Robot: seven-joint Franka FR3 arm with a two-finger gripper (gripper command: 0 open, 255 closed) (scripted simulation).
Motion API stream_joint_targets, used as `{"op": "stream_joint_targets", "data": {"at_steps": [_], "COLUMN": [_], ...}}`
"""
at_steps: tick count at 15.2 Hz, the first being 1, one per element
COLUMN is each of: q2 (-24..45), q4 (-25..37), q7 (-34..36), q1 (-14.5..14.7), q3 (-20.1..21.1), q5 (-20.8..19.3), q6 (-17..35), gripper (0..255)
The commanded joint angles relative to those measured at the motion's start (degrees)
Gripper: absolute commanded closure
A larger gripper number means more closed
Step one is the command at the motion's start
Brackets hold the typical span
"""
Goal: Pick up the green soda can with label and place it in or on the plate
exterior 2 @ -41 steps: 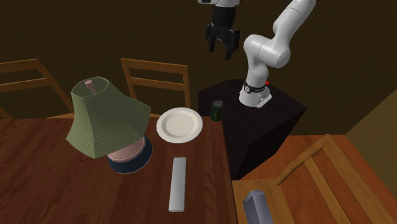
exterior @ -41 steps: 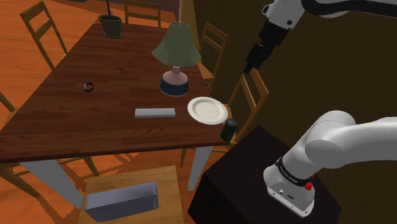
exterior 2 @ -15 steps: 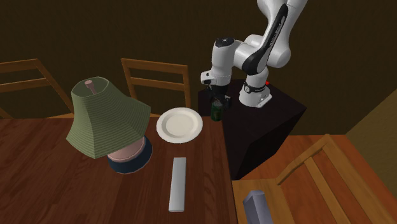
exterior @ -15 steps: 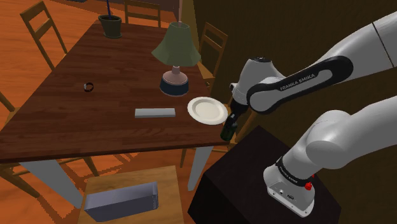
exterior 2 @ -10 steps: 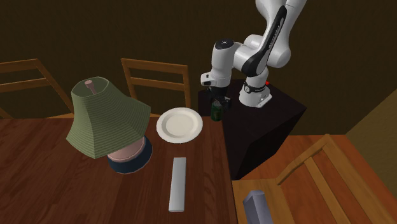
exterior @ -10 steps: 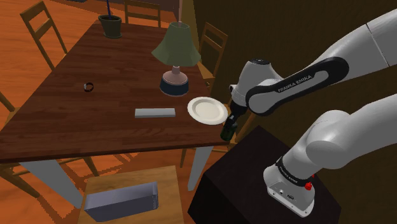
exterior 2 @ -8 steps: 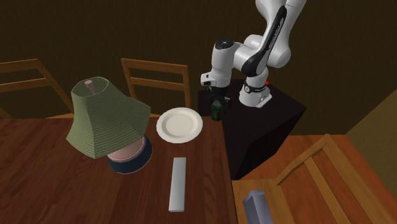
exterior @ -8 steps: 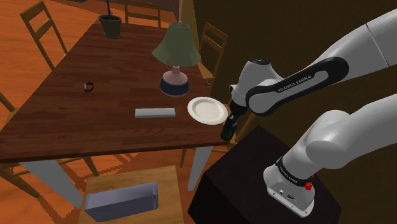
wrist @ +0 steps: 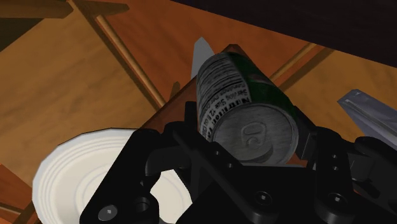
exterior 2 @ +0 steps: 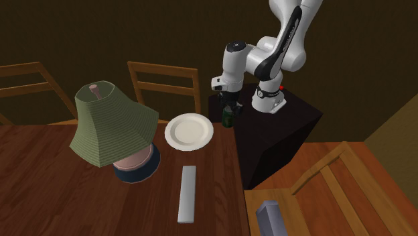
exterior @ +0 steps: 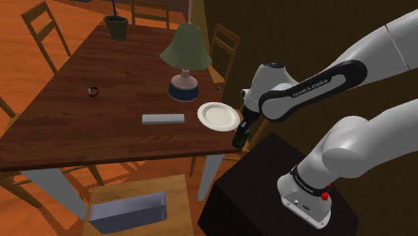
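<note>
Soda can [wrist: 238,83]: grey metal lid with a dull sheen; green side glossy, with a grey printed label.
Plate [exterior: 218,116]: white, smooth, matt, faint concentric rings.
Tabletop [exterior: 80,127]: dark red-brown wood, grain visible, slight sheen.
Lamp shade [exterior 2: 110,127]: green, ribbed, cloth-like.
Tool [wrist: 248,133]: black, matt, looks like plastic.
Arm [exterior: 375,144]: shell white, smooth, glossy.

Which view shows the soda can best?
The wrist view: the soda can sits between the black fingers, lid, tab and printed label plain. The shoulder and second exterior views show a small dark shape at the table corner.
</note>
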Motion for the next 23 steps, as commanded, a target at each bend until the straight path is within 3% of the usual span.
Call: {"op": "stream_joint_targets", "data": {"at_steps": [1, 3, 20, 23], "q2": [0.0, 0.0, -13.9, -6.3], "q4": [0.0, 0.0, 5.6, 11.6], "q7": [0.0, 0.0, 0.0, -1.6], "q1": [0.0, 0.0, 0.0, -1.7], "q3": [0.0, 0.0, -0.7, -2.0], "q5": [0.0, 0.0, -0.5, -1.9], "q6": [0.0, 0.0, -19.6, -17.9], "gripper": [255, 255, 255, 255]}}
